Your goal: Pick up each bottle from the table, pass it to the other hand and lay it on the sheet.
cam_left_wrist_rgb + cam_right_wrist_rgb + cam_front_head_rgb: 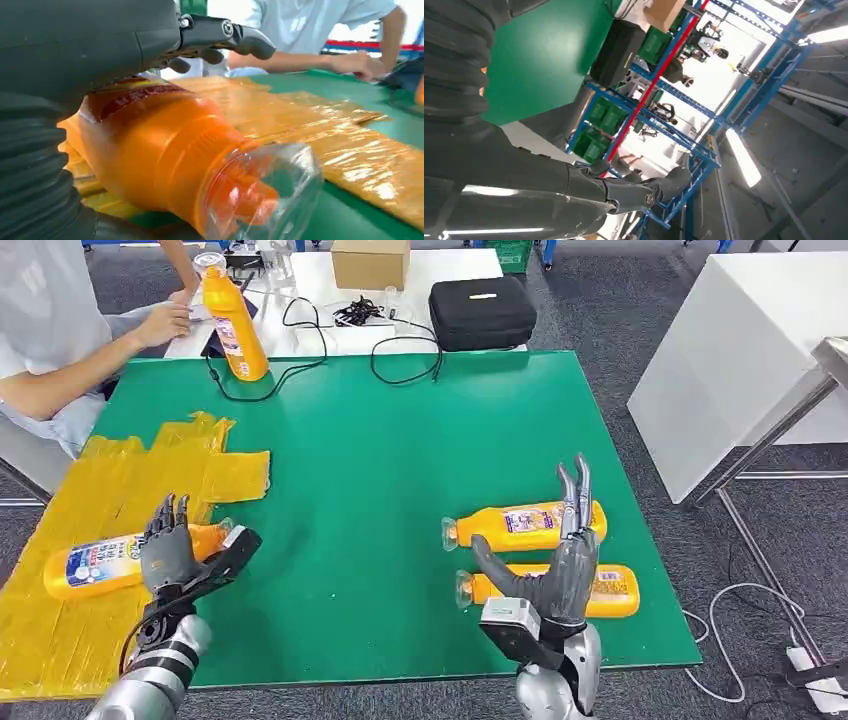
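Note:
One orange bottle [95, 565] with a clear cap lies on the yellow sheet [120, 475] at the table's left. My left hand [168, 552] is just over its neck end with the fingers stretched out and apart. The left wrist view has this bottle [165, 150] lying under the left hand [150, 40], with no finger closed round it. Two more orange bottles [525, 523] [615, 590] lie side by side near the table's right front. My right hand [562, 560] stands over them, fingers straight up and holding nothing; the right wrist view shows the right hand [574, 185] the same. A fourth bottle [232, 325] stands upright at the far left edge.
A person [60, 330] sits at the far left, a hand close to the upright bottle. Beyond the green table [400, 440] are a black case [482, 310], a cardboard box [370, 262] and cables [400, 360]. A white table [730, 350] stands to the right.

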